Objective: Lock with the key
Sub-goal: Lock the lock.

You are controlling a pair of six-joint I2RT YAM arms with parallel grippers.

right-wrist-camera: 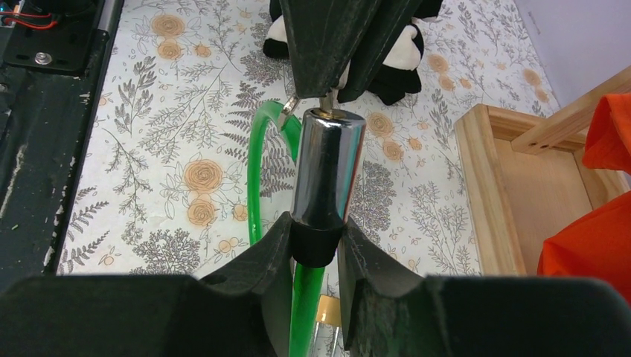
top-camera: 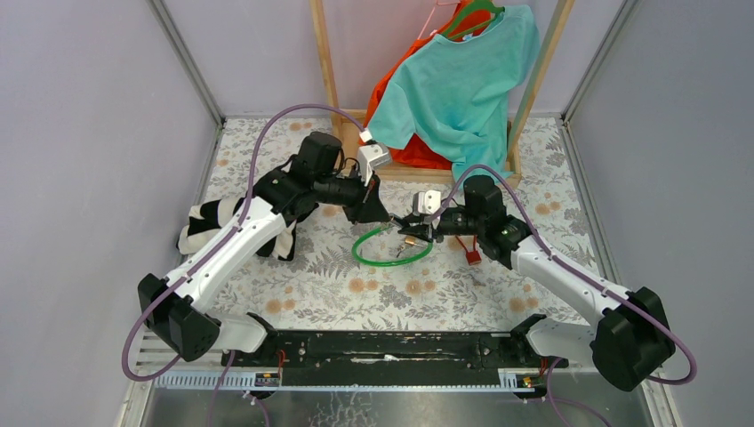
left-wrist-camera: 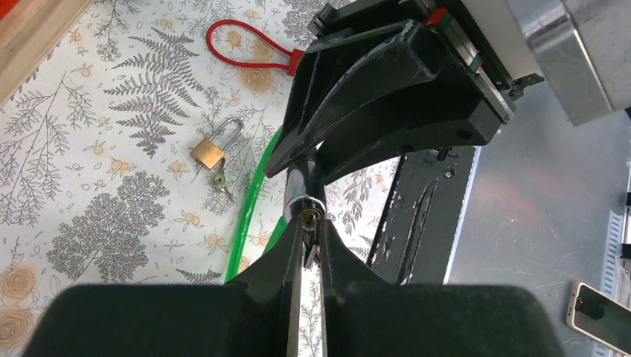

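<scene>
A green cable lock (top-camera: 391, 252) is held looped above the floral table, and its chrome lock cylinder (right-wrist-camera: 327, 163) is lifted off the surface. My right gripper (right-wrist-camera: 316, 239) is shut on the black end of that cylinder. Facing it, my left gripper (left-wrist-camera: 311, 223) is shut on a small key (left-wrist-camera: 310, 242) whose tip sits at the cylinder's keyhole (left-wrist-camera: 306, 216). In the top view the left gripper (top-camera: 384, 222) and the right gripper (top-camera: 418, 229) meet nose to nose over the green cable.
A small brass padlock (left-wrist-camera: 208, 151) with keys lies by the green cable. A red cable lock (left-wrist-camera: 245, 44) lies beyond it. A panda plush (top-camera: 209, 227) sits at the left. A wooden rack (top-camera: 525, 98) with a teal shirt (top-camera: 471, 80) stands behind.
</scene>
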